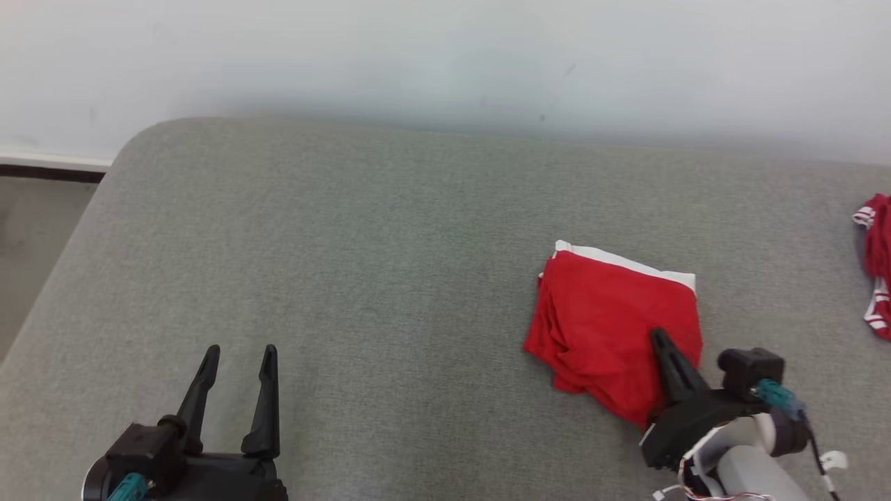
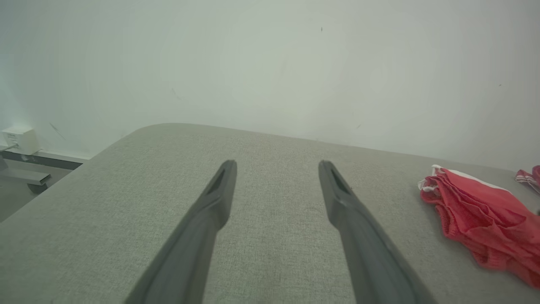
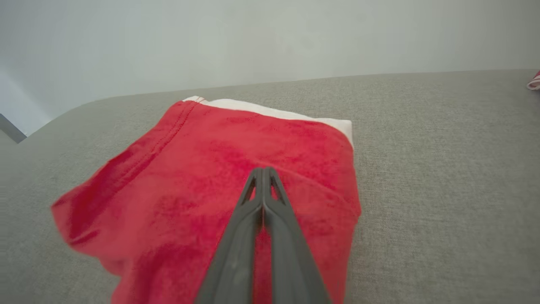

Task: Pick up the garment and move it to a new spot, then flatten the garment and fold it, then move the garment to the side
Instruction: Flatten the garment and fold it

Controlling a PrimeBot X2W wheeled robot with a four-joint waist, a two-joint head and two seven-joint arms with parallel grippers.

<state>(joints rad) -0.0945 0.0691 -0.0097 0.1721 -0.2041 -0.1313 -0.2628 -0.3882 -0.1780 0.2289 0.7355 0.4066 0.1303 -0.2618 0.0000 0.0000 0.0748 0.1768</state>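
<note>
Red folded garment (image 1: 612,320) sits directly under our right gripper (image 1: 658,335), fingers pressed together, nothing visibly pinched. Our left gripper (image 1: 241,349) is wide open, empty, well apart.

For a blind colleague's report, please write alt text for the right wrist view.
The right gripper, its two dark fingers shut together, points across a folded red garment, white along its far edge, on a grey padded surface. A pale wall stands behind.

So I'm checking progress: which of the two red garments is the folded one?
The red garment with the white band, beneath the right end effector. The striped red one at the far right edge lies bunched.
</note>
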